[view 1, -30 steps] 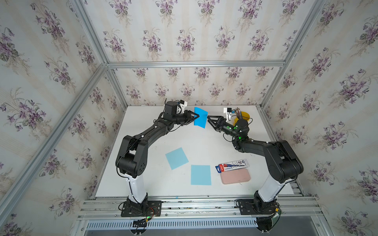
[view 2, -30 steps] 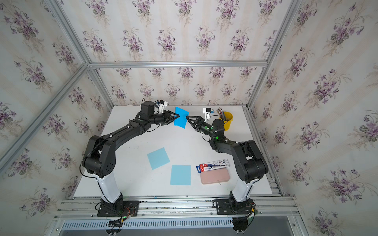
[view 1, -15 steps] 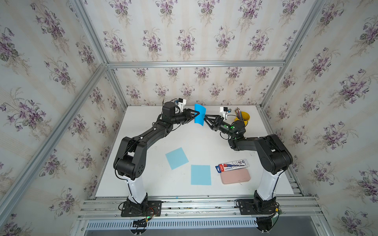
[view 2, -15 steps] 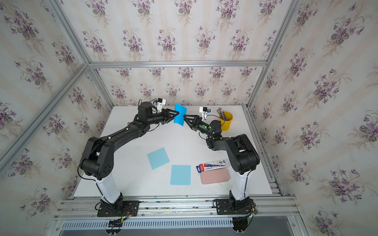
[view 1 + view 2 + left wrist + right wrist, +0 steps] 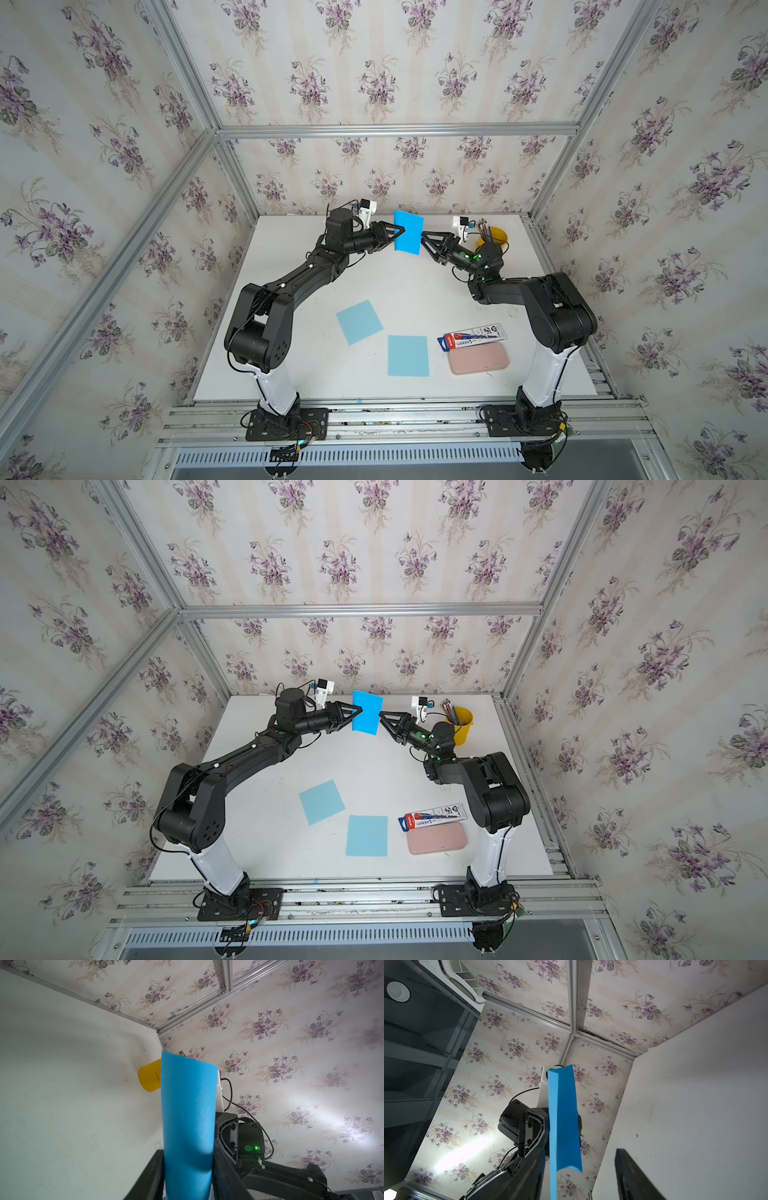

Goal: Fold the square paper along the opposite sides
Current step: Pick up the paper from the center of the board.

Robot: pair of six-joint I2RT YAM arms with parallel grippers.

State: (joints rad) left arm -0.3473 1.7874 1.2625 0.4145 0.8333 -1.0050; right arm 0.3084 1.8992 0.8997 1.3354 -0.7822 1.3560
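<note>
The bright blue square paper hangs in the air over the back of the table, bowed into a curve. My left gripper is part open, with the paper held between its fingers. In the left wrist view the curled paper fills the gap between both fingers of the left gripper. My right gripper is open at the paper's right edge. In the right wrist view the paper stands edge-on inside the right gripper, close to one finger and well apart from the other finger.
Two light blue papers lie flat near the table's front. A pen box and a pink case lie beside them. A yellow cup of pencils stands at the back right, behind my right arm.
My right gripper has come in to the paper's right edge and its jaws have narrowed somewhat. The left gripper has lifted the paper slightly.
</note>
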